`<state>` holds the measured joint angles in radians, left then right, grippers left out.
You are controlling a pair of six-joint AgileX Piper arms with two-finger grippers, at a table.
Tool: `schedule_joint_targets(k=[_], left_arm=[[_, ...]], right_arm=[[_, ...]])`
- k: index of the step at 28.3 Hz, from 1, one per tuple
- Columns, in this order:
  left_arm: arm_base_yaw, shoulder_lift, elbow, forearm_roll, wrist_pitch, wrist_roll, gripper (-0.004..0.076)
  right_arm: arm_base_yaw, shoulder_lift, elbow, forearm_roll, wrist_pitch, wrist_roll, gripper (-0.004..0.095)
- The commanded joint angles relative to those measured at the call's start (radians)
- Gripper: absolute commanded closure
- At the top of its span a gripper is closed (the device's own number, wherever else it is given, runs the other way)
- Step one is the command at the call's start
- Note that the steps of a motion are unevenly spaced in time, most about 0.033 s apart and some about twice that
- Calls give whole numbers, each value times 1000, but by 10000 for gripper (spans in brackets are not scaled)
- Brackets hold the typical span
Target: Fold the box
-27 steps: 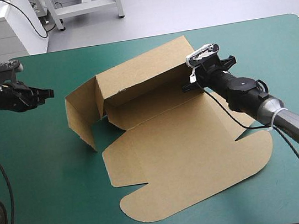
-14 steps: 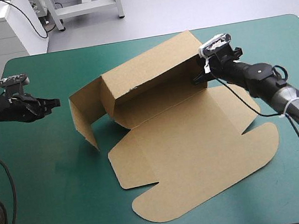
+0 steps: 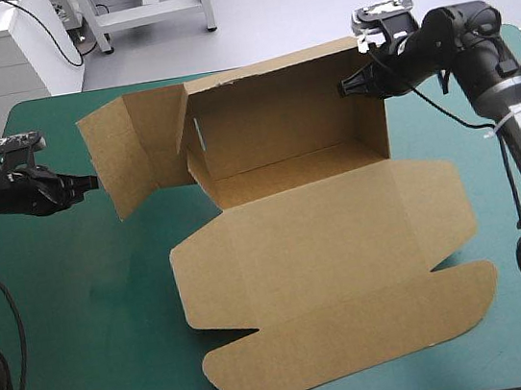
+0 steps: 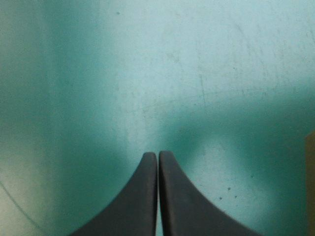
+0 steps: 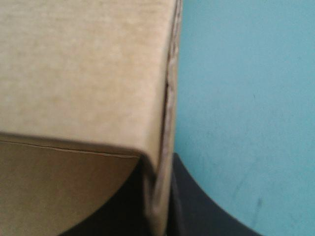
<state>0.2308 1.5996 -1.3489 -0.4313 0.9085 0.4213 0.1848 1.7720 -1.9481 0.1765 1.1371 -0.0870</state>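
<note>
- The box [image 3: 316, 245] sits mid-worktop [image 3: 85, 326] and is partly formed. Its floor is tipped up on edge, and the right end wall [image 3: 372, 126] is raised square to it.
- Left to do, as I judge it: the left flap [image 3: 123, 151] splays outward and is not tucked, and the broad lid panel [image 3: 330, 272] lies flat toward the near edge.
- The right gripper [image 3: 350, 85] has its black fingers pinched almost together on the box's top far-right corner, with the board between them.
- The left gripper [image 3: 89, 182] has its fingers pressed together and holds nothing. It hovers over the teal-green cover just beside the left flap's outer edge.
- Count: one box, two grippers, at least three walls raised, one flap loose.
</note>
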Motion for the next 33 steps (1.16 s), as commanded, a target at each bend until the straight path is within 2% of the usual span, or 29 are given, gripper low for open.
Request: schedule_joint_targets(k=[1,4,13,16,21,30,33], left_arm=[[33,-42,-23,-32,-13,21,731],[85,-42,-23,-35,27,24,731],[99,-42,-23,-81,30,24,731],[99,-42,-23,-80,39,24,731],[99,-42,-23,-80,41,34,731],[99,-42,-23,-83,37,51,731],[99,-42,-23,-83,37,58,731]], right_arm=[[-5,-67,-85,0,107,74,923],[-5,-116,-6,0,109,117,923],[-5,-248,348,-5,107,108,923],[-5,-226,365,-5,94,87,923],[-5,-159,357,-2,11,87,923],[-5,-14,326,-2,-34,80,923],[-5,14,283,20,-62,29,923]])
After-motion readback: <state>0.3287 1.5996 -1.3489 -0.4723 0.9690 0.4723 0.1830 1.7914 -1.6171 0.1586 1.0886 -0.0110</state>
